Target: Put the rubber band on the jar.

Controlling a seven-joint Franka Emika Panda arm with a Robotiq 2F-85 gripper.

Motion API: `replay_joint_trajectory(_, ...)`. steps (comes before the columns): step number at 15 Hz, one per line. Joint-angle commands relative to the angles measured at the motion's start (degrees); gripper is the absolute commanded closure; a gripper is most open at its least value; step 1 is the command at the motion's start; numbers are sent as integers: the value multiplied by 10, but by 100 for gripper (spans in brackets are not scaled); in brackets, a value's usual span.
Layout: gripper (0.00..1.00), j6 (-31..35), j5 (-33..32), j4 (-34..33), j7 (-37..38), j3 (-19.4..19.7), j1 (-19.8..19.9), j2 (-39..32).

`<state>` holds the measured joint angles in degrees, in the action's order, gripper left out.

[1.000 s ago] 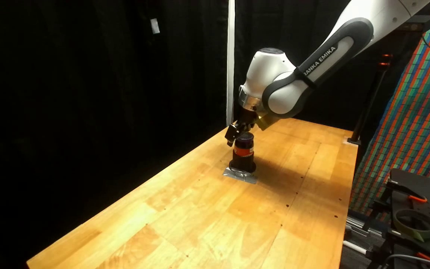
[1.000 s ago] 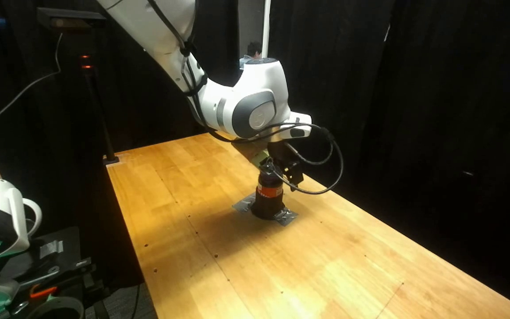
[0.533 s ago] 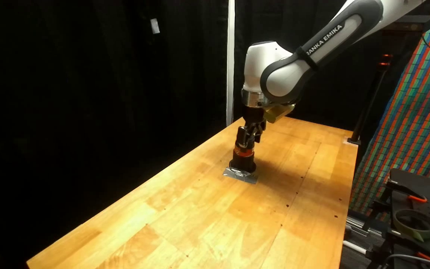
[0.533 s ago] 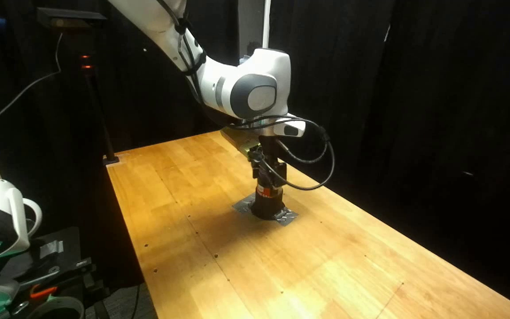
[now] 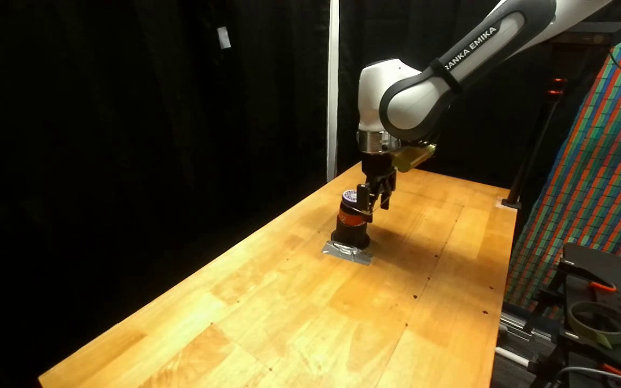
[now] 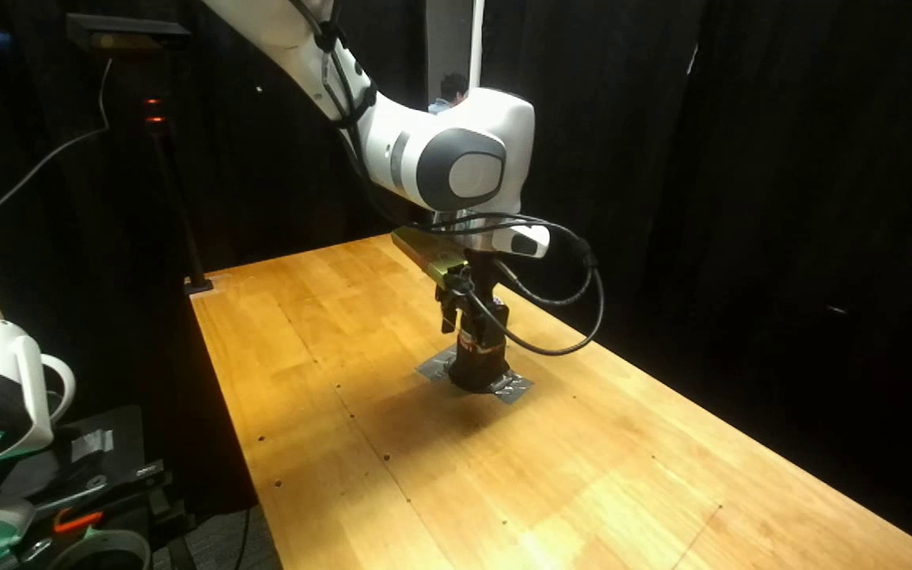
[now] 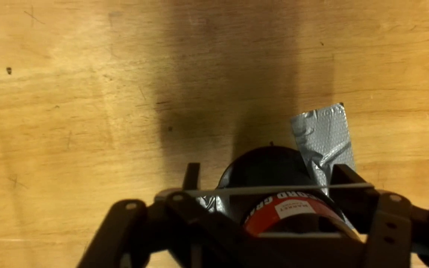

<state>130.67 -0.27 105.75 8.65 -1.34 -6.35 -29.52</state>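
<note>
The jar [image 5: 352, 219] is dark with an orange-red label and a patterned lid [image 5: 351, 196]. It stands upright in a black holder [image 5: 350, 237] taped to the table. My gripper [image 5: 377, 212] is open at the jar's side, fingers pointing down. In the wrist view its fingers [image 7: 266, 176] are spread, with the jar [image 7: 263, 214] low between them, partly hidden by the gripper. The rubber band [image 7: 263, 190] is a thin pale strand stretched from finger to finger. In an exterior view a thin strand [image 6: 484, 347] crosses the jar's side near the label.
Silver tape [image 7: 324, 139] holds the black holder to the wooden table [image 5: 289, 323]. A black pole [image 5: 531, 145] stands at the table corner. A cable loop [image 6: 600, 301] hangs beside the wrist. A cart with a tape roll [image 5: 599, 323] stands beside the table.
The gripper was tilted behind the jar, then came upright over it. It has now shifted to the right in the exterior view showing the lid, uncovering the lid. The jar has not moved.
</note>
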Motion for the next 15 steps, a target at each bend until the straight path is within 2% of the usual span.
replay_joint_trajectory(1,44,20,5,49,-14,-6,6,33)
replay_joint_trajectory(5,73,83,4,108,-24,-8,7,69)
replay_joint_trajectory(7,89,132,0,146,-24,-7,6,89)
replay_joint_trajectory(9,100,196,9,188,-28,-10,9,109)
replay_joint_trajectory(13,100,369,10,271,-19,-9,7,135)
replay_joint_trajectory(15,100,437,28,305,-27,-22,16,143)
